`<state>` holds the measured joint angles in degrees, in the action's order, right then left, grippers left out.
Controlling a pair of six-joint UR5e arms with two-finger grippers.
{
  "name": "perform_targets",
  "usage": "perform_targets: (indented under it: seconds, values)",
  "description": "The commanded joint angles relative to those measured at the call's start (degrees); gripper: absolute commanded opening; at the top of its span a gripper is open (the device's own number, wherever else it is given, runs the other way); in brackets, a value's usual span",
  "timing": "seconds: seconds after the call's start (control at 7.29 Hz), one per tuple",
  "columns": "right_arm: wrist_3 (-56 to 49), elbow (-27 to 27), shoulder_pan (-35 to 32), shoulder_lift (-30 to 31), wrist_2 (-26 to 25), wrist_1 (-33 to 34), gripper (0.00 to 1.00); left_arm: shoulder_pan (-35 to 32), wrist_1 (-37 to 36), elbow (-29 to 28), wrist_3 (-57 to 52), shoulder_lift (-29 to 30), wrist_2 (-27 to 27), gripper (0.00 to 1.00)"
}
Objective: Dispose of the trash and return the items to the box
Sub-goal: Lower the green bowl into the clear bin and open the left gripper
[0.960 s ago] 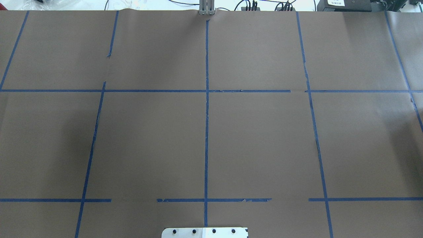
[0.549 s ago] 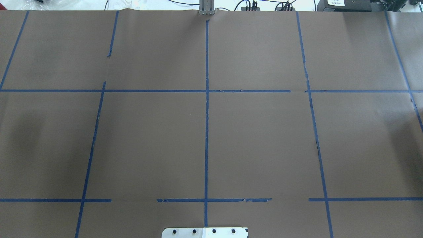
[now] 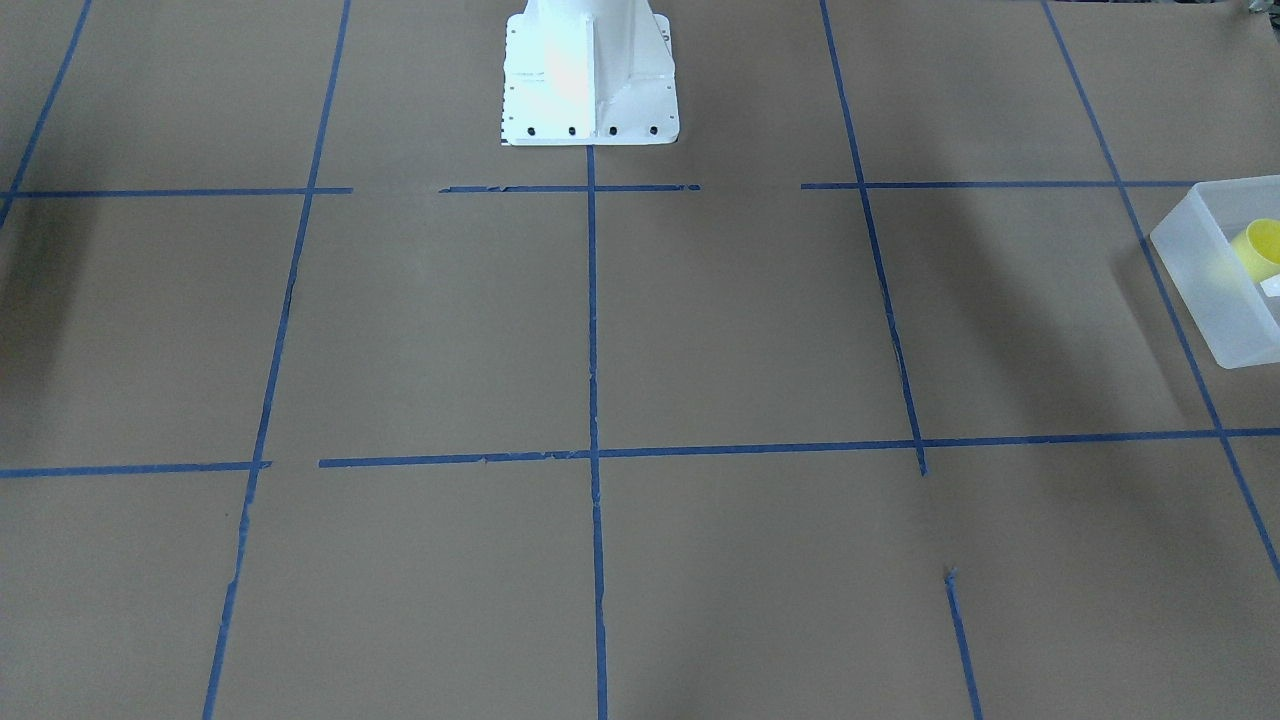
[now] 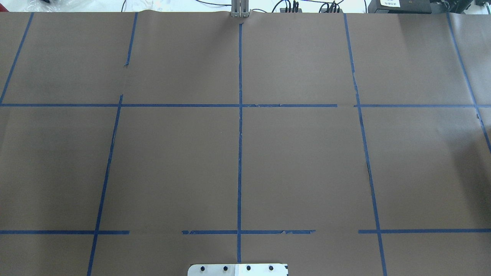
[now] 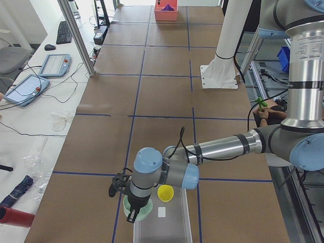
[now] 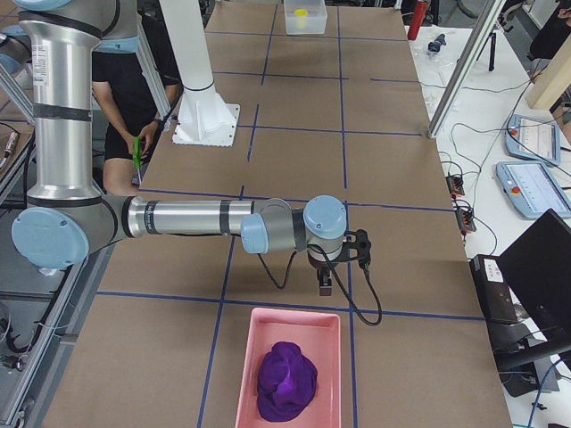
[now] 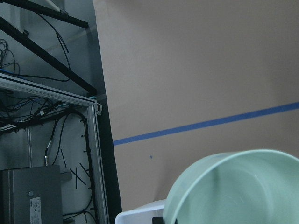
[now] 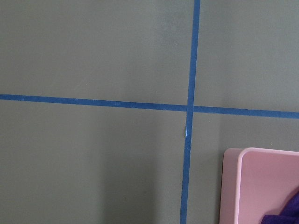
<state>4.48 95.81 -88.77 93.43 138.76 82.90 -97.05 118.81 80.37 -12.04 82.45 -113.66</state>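
Note:
The pale mint-green bowl fills the lower right of the left wrist view, tilted and close to the camera, above a corner of the frosted white box. In the exterior left view my left gripper is at the bowl, at the box's end; it appears shut on the rim. The yellow cup lies inside the box, also in the front-facing view. My right gripper hangs over bare table just beyond the pink tray; I cannot tell its state.
A pink tray holds a purple cloth at the table's right end; its corner shows in the right wrist view. The robot's white base stands at mid table. The table edge and metal frame lie beside the box.
In the overhead view the dark shadow on the table's left side has faded away toward the left edge. No arm or object enters that view.

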Motion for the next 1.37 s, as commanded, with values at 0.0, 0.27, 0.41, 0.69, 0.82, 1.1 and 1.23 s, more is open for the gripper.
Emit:
perform_targets:
  seconds: [0.0, 0.27, 0.41, 0.69, 0.82, 1.1, 1.23]
  values:
    - [0.0, -0.1, 0.0, 0.0, -0.1, 0.0, 1.0, -0.2, 2.4, -1.1, -0.2, -3.0, -0.1, 0.0]
    - [0.0, -0.1, 0.0, 0.0, -0.1, 0.0, 1.0, -0.1, 2.3, -1.1, 0.4, -2.8, -0.2, 0.72]
    - [0.1, 0.0, 0.0, 0.0, -0.1, 0.0, 1.0, 0.0, 2.1, -1.1, 0.5, -2.7, -0.4, 1.0]
    - [0.1, -0.1, 0.0, 0.0, -0.1, 0.0, 1.0, 0.0, 1.7, -0.6, 0.5, -2.0, -0.7, 1.0]
    - [0.1, -0.1, 0.0, 0.0, -0.1, 0.0, 1.0, 0.0, 1.7, 0.4, 1.5, -1.5, -1.4, 1.0]
    - [0.2, -0.1, 0.0, 0.1, -0.1, 0.1, 1.0, 0.0, -1.0, 4.6, 6.0, -0.4, -11.4, 1.0]
    - [0.2, -0.1, 0.0, 0.0, -0.1, 0.0, 1.0, 0.1, -6.4, 9.4, 10.0, -0.4, -12.7, 1.0]
